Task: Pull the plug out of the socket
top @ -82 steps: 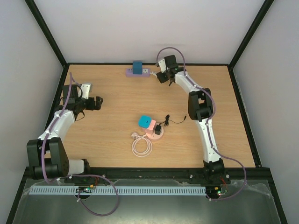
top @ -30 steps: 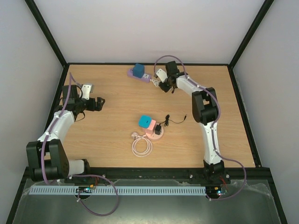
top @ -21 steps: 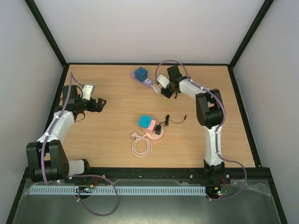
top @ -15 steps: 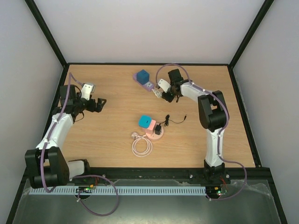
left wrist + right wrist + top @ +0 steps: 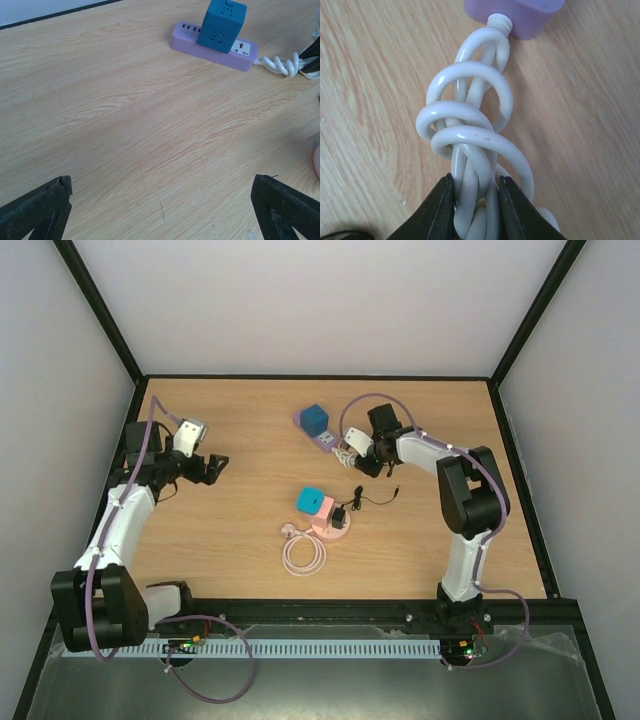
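A purple power strip (image 5: 325,439) lies on the table with a teal cube plug (image 5: 317,420) standing in it. Both also show in the left wrist view, the strip (image 5: 186,37) and the plug (image 5: 220,25). The strip's white coiled cable (image 5: 470,125) runs from its end (image 5: 520,12). My right gripper (image 5: 352,462) is shut on that cable (image 5: 345,452); in the right wrist view its jaws (image 5: 474,192) pinch the coils. My left gripper (image 5: 214,466) is open and empty at the left, well away from the strip, with its fingers (image 5: 42,205) wide apart over bare wood.
A pink round socket (image 5: 331,528) with a teal cube (image 5: 311,499) and a black plug (image 5: 341,515) sits mid-table. A thin black lead (image 5: 378,498) trails right of it. A coiled white cable (image 5: 303,553) lies just in front. Black frame walls border the table.
My right gripper has dragged the strip by its cable from the back edge toward the table's middle, and the strip has turned. My left gripper has shifted slightly right.
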`<state>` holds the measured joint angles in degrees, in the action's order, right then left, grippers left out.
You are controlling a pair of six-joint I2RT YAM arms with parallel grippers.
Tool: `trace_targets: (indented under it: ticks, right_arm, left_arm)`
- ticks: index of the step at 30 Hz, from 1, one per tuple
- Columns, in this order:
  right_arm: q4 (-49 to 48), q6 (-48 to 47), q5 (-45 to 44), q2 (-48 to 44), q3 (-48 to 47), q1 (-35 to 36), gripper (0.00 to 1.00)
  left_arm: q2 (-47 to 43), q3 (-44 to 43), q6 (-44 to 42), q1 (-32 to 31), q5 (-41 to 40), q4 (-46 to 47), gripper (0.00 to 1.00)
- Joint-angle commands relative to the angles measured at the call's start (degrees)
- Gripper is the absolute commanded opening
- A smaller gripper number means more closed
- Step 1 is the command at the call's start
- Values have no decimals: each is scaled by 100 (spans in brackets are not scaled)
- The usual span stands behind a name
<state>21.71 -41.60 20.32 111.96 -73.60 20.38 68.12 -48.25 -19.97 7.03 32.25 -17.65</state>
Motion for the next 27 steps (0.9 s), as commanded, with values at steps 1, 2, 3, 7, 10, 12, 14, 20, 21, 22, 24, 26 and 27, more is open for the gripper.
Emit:
trace_targets:
  ticks: [1,2,3,7,10,12,14,20,21,22,24,26,27]
  right_arm:
    - [891,-183,-282,-79,488,9,21]
    - [919,-177,-263,-134,495,-10,22]
    - [955,-172,-235,-180,484,-40,24]
    - [993,25,-29,-399,329,-120,44]
    - [884,311,197,-505,126,-123,58]
    - [735,593,369,-477,-63,-122,66]
    - [578,863,500,-385,-280,-118,70]
    - [-157,1544,610,-124,-694,-113,74]
    - [-230,1572,678,-74,-754,-106,75]
    - [-275,1583,730,-17,-810,-94,76]
    - [-338,1628,730,141,-962,-31,77]
    - [-411,1705,741,318,-1112,16,77]
    - [-453,1749,739,393,-1176,40,78]
  left_arm:
    - [5,-221,-195,-17,264,-194,100]
    - [28,-239,-212,-21,276,-215,100]
    - [53,-264,-222,-25,281,-245,100]
    - [114,-364,-213,-72,234,-280,100]
    - [167,-438,-175,-132,141,-247,100]
    - [231,-507,-109,-184,16,-230,100]
    - [313,-602,-71,-237,-48,-245,100]
    - [404,-775,-51,-350,-156,-315,100]
    - [400,-778,-51,-359,-169,-322,100]
    - [396,-783,-40,-366,-185,-319,100]
    - [395,-781,2,-376,-213,-294,100]
    - [405,-778,63,-377,-227,-256,100]
    - [406,-768,84,-385,-228,-237,100]
